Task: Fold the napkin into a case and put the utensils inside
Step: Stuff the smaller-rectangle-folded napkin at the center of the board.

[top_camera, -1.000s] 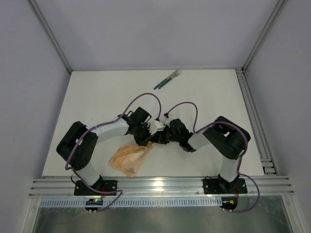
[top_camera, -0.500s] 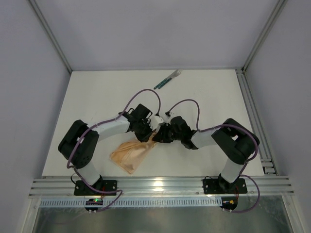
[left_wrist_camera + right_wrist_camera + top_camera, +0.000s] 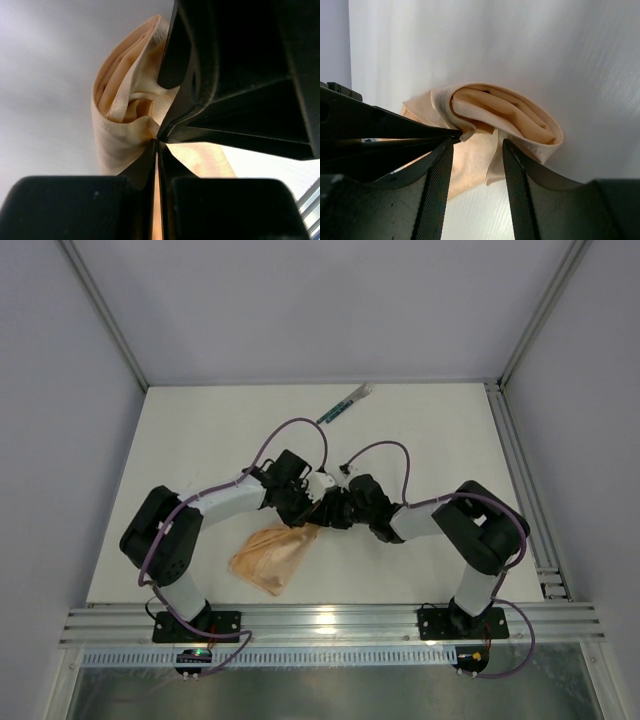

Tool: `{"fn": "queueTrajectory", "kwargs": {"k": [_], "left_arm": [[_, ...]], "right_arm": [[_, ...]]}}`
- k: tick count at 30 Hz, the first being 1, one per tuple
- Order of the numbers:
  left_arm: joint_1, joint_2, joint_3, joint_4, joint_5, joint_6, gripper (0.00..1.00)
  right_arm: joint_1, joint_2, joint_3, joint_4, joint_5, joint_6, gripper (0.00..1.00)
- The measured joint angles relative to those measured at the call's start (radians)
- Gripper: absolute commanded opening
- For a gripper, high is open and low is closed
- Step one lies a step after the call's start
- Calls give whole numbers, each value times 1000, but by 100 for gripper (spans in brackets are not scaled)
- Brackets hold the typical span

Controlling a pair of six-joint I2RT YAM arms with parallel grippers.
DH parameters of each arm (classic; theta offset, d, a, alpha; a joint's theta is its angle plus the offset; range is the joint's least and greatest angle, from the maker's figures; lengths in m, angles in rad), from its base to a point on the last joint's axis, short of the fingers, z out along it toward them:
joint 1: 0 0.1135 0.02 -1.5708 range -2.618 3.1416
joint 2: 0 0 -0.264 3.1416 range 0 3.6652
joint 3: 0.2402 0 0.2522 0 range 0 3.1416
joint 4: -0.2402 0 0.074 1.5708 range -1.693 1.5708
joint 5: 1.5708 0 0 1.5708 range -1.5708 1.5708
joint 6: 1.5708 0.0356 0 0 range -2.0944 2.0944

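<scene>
Left tool (image 3: 157, 142) pinches the napkin's (image 3: 120, 120) bunched fold, evidently to hold its layers together; right tool (image 3: 476, 152) stands parted, gripping nothing.

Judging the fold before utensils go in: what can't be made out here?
Top view: upper corner of the napkin, under the left gripper and right gripper.
Top view: utensils, too small to count.
Left wrist: napkin's right side, behind the right gripper.
Right wrist: napkin's left edge, behind the left gripper.

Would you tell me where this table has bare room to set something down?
Bare: the far-left corner well left of the utensils, and the far-right corner by the rail. Crowded: the middle, where left hand and right hand meet at the napkin.
</scene>
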Motion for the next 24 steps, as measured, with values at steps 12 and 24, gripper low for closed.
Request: {"fn": "queueTrajectory", "kwargs": {"k": [12, 24], "left_arm": [[17, 27, 27, -3, -42, -6, 0], [11, 50, 40, -1, -71, -6, 0]], "right_arm": [[-2, 61, 49, 33, 8, 43, 41], [27, 62, 60, 5, 19, 29, 32]]}}
